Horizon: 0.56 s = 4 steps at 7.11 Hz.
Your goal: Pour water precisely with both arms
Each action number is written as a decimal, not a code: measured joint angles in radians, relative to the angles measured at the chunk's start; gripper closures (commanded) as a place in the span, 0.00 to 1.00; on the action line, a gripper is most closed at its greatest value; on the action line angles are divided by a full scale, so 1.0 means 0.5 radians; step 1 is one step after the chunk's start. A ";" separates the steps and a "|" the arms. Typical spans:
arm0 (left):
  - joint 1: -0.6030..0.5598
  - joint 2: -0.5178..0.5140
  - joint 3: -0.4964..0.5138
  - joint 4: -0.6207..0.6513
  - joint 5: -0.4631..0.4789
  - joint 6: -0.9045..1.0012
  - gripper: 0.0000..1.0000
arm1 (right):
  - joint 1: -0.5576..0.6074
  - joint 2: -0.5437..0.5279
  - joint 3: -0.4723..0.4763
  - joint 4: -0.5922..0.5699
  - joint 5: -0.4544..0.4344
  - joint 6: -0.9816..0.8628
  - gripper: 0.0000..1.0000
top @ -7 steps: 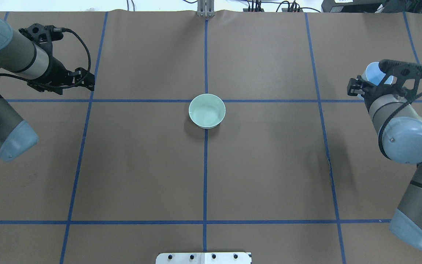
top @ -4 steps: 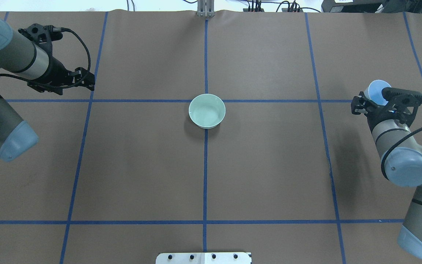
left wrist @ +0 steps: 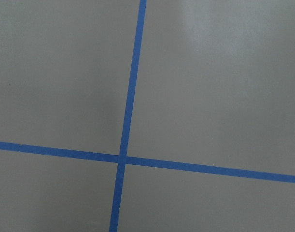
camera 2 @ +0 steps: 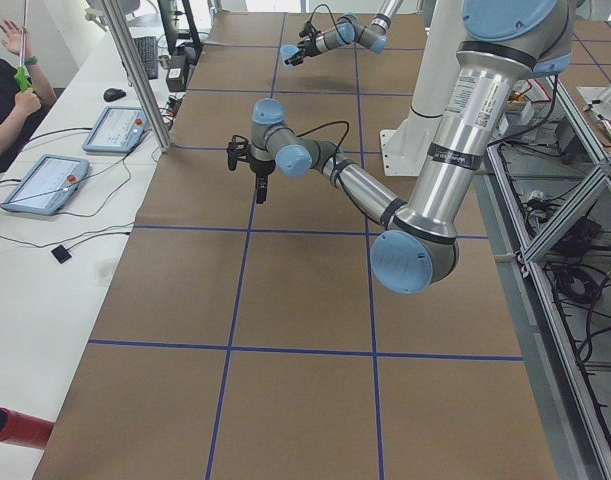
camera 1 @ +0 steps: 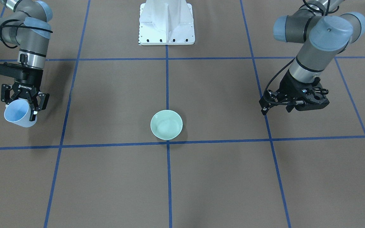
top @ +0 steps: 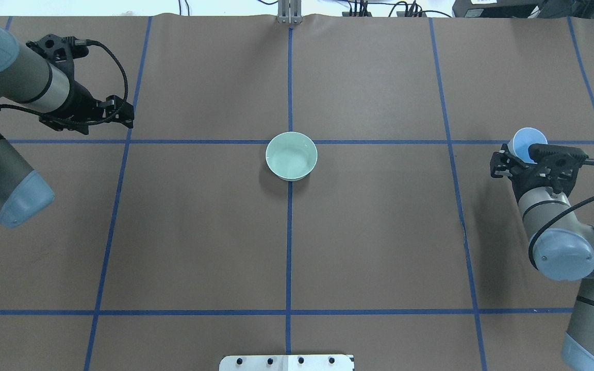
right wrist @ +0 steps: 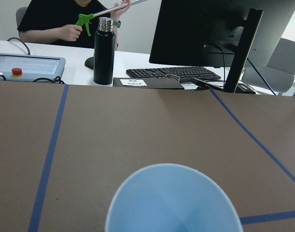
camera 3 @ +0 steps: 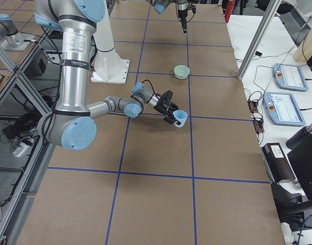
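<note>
My right gripper [camera 1: 22, 109] is shut on a light blue cup [camera 1: 17, 116], held slightly tilted just above the table at its right end; the pair also shows in the overhead view, gripper [top: 526, 150] and cup [top: 529, 140]. The right wrist view shows only the cup's open rim [right wrist: 174, 203]; I cannot tell if it holds water. A pale green bowl [top: 291, 155] stands alone at the table's middle, far from both grippers. My left gripper [top: 128, 119] hangs empty above the table's left part, fingers apart, pointing down [camera 1: 306, 106].
The brown table cover carries a grid of blue tape lines [top: 289, 247]. The white bolted pedestal [camera 1: 166, 22] stands at the robot's side. Beyond the table's far side, opposite the robot, are a desk with a black bottle [right wrist: 104, 50], a keyboard [right wrist: 174, 72] and a monitor.
My right arm has drawn back towards the robot's side with the blue cup. The left arm and the bowl have not moved.
</note>
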 measured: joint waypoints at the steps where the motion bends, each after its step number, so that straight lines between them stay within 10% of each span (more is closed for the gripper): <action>1: 0.001 0.000 0.002 0.000 0.000 0.001 0.00 | -0.038 0.030 -0.029 0.001 -0.013 0.039 1.00; 4: 0.001 0.001 0.007 0.001 0.000 0.001 0.00 | -0.105 0.062 -0.083 0.002 -0.048 0.097 0.91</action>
